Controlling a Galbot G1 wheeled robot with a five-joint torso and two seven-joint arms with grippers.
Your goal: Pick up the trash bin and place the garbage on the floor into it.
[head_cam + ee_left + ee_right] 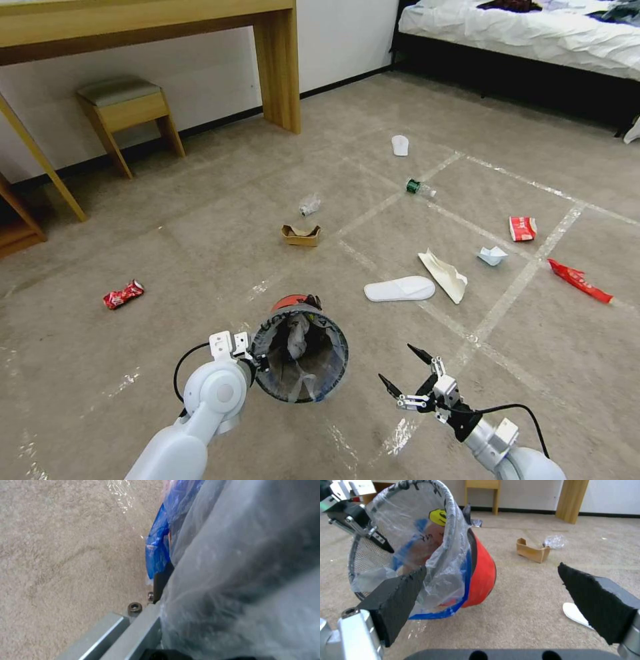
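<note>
Nearest, the left gripper [257, 360] clamps the rim of the trash bin [300, 353], tilted above the floor [167, 373]; the right gripper [408, 373] hangs spread, empty. Beyond, a white slipper [399, 289]: approach it low, bin mouth held steady.

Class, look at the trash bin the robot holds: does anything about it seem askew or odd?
Yes. The trash bin is tipped, its mouth facing the head camera, gripped at the rim by the left gripper. The right gripper hangs open beside it.
</note>
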